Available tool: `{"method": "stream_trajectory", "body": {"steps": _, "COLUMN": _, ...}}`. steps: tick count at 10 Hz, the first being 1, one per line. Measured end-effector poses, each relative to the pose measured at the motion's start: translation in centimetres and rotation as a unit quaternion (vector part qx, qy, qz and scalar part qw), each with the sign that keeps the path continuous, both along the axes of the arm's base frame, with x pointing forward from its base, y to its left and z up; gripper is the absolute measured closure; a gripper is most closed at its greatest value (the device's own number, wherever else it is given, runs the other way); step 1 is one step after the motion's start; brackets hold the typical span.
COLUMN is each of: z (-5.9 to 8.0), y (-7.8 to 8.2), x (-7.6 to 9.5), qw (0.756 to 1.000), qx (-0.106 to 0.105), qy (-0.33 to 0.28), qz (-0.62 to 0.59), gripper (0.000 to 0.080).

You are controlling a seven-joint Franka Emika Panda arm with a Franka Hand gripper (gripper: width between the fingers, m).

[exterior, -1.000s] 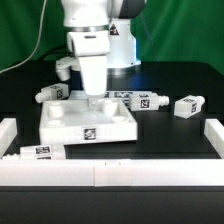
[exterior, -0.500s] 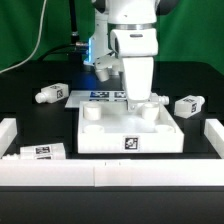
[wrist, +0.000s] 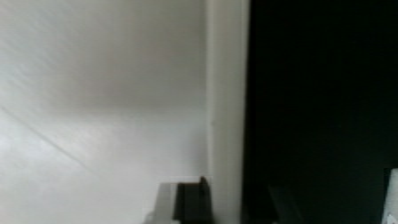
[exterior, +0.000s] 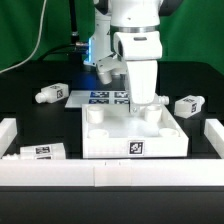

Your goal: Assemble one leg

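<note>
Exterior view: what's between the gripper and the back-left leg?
The marker board, lying flat, sits between the leg and the gripper. Only the exterior view shows it.

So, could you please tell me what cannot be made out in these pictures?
The pincer, exterior view: tips blend into the white tray; open or shut unclear.
Wrist view: blurred, too close; only white and black surfaces.
The marker board, exterior view: partly hidden by arm.
</note>
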State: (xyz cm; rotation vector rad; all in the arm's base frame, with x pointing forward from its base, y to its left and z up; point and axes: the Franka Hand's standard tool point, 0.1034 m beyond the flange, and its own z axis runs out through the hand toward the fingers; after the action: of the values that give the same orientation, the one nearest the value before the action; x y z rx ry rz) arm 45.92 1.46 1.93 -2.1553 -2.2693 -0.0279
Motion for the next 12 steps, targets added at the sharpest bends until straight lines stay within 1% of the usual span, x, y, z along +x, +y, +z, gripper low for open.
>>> {"method": "stream_trajectory", "body": {"steps": 1, "z": -0.2, "y": 0.3, "x": 0.1, "qw": 1.000, "qx": 0.001, "qy": 0.001, "qz": -0.008, "gripper": 0.0744}}
{"method": "stream_trajectory", "body": {"steps": 2, "z": -0.5, "y": 1.3, "x": 0.6, "qw": 1.000, "qx": 0.003, "qy": 0.004, "qz": -0.012, "gripper": 0.0744}}
{"method": "stream_trajectory", "body": {"steps": 3, "z": -0.3, "y": 2.3, "x": 2.1, "qw": 1.000, "qx": 0.003, "qy": 0.005, "qz": -0.005, "gripper": 0.0744}}
{"method": "stream_trajectory", "body": {"steps": 4, "z": -0.5, "y": 3.4, "x": 3.2, "qw": 1.000, "qx": 0.008, "qy": 0.001, "qz": -0.005, "gripper": 0.0744}}
{"method": "stream_trajectory", "body": {"steps": 5, "z": -0.7, "y": 4.9, "x": 4.0, "qw": 1.000, "qx": 0.015, "qy": 0.000, "qz": -0.003, "gripper": 0.0744}}
{"method": "stream_trajectory", "body": {"steps": 6, "z": -0.7, "y": 6.1, "x": 4.3, "qw": 1.000, "qx": 0.019, "qy": 0.001, "qz": -0.003, "gripper": 0.0744}}
{"method": "stream_trajectory", "body": {"steps": 7, "z": -0.7, "y": 6.4, "x": 4.6, "qw": 1.000, "qx": 0.020, "qy": 0.001, "qz": -0.008, "gripper": 0.0743}}
{"method": "stream_trajectory", "body": {"steps": 11, "z": -0.8, "y": 6.5, "x": 4.6, "qw": 1.000, "qx": 0.021, "qy": 0.001, "qz": -0.022, "gripper": 0.0743}}
{"method": "stream_trajectory", "body": {"steps": 12, "z": -0.8, "y": 6.5, "x": 4.6, "qw": 1.000, "qx": 0.021, "qy": 0.001, "qz": -0.022, "gripper": 0.0551}}
